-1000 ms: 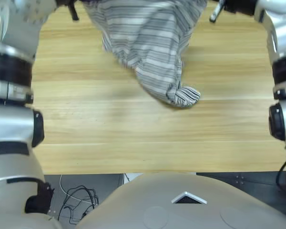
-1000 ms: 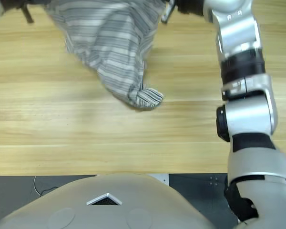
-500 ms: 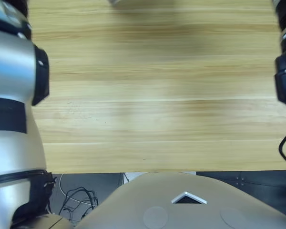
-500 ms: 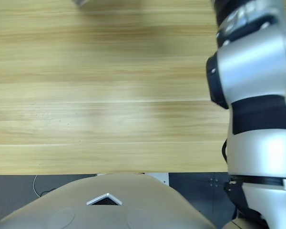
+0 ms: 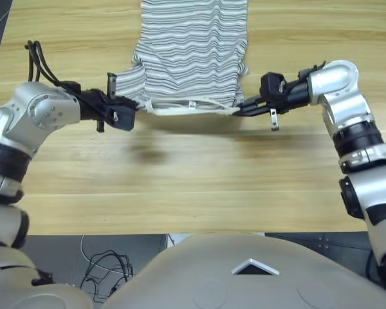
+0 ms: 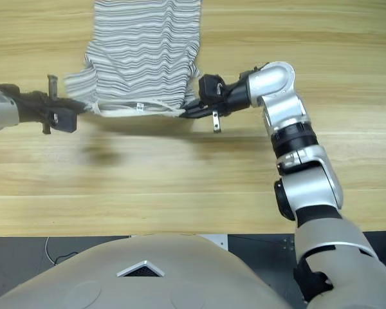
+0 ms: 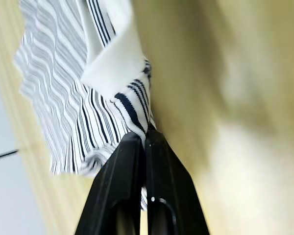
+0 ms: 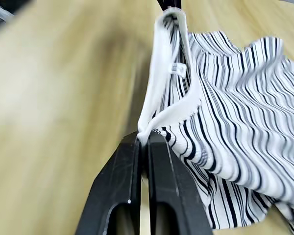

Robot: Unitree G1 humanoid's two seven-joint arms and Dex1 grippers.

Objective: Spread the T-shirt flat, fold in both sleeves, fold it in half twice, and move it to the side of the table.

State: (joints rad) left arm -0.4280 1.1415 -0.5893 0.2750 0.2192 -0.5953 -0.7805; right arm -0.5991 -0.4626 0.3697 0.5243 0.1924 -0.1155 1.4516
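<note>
The black-and-white striped T-shirt [image 5: 190, 51] stretches across the far middle of the wooden table [image 5: 193, 174], its white collar edge nearest me and lifted just off the wood. My left gripper [image 5: 132, 113] is shut on the shoulder at the collar's left end; the left wrist view shows its fingers [image 7: 137, 161] pinching striped cloth and white trim. My right gripper [image 5: 238, 111] is shut on the shoulder at the collar's right end, with the collar [image 8: 161, 93] pinched between its fingers [image 8: 142, 166]. The shirt's far hem runs out of the top of the picture.
The near half of the table is bare wood up to its front edge [image 5: 199, 233]. Cables [image 5: 100, 267] lie on the dark floor below the table's front left.
The head camera's picture has not shifted. The shirt, hanging bunched in the air a second ago, now lies stretched out toward the far side with both grippers low near the table.
</note>
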